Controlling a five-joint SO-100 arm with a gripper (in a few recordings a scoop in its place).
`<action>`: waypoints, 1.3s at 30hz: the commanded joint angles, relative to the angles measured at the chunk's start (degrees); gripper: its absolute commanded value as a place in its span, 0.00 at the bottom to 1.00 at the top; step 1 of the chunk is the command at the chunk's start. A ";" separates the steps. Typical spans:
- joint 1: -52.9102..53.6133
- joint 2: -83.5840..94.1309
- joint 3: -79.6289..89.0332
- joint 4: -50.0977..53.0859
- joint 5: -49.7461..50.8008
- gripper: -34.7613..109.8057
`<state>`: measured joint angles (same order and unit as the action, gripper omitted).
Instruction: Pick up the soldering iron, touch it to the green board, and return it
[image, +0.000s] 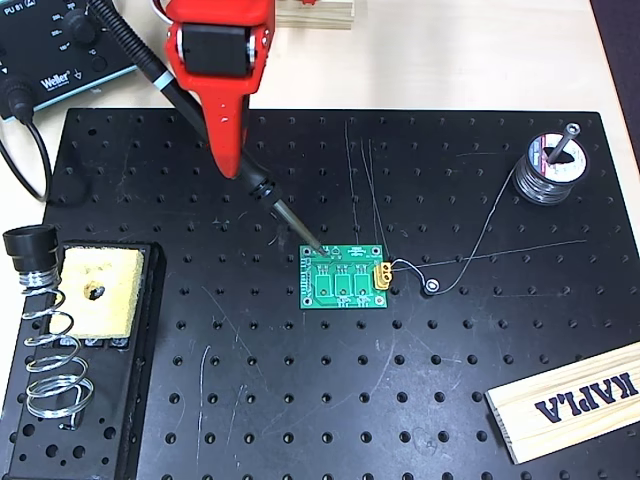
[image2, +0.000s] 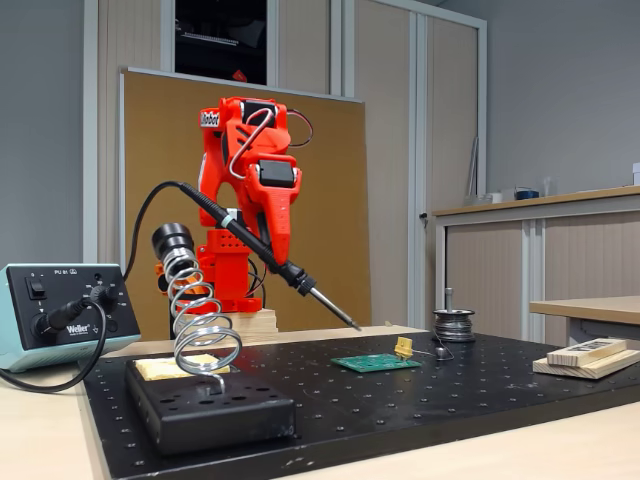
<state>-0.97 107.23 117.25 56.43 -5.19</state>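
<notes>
red gripper (image: 232, 150) is showing against the black perforated board (image: 330, 400); the black soldering iron (image: 215, 145) is gleaming silver at its tip, the green board (image: 344, 277) is wearing white markings, yellow sponge (image: 100, 290) glowing left.

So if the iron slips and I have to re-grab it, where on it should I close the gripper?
Probably on the thick black handle of the soldering iron, near where the gripper holds it now, well behind the metal tip over the green board. Come from above, closing across its width: it slants tip-down, and the cord leaves its upper end.
</notes>
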 joint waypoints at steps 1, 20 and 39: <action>-2.02 4.31 2.90 -0.09 1.32 0.24; -7.65 -0.79 5.36 -5.89 7.56 0.24; -10.11 -4.04 6.50 -9.93 10.28 0.24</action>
<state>-10.81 102.66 124.19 46.67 4.39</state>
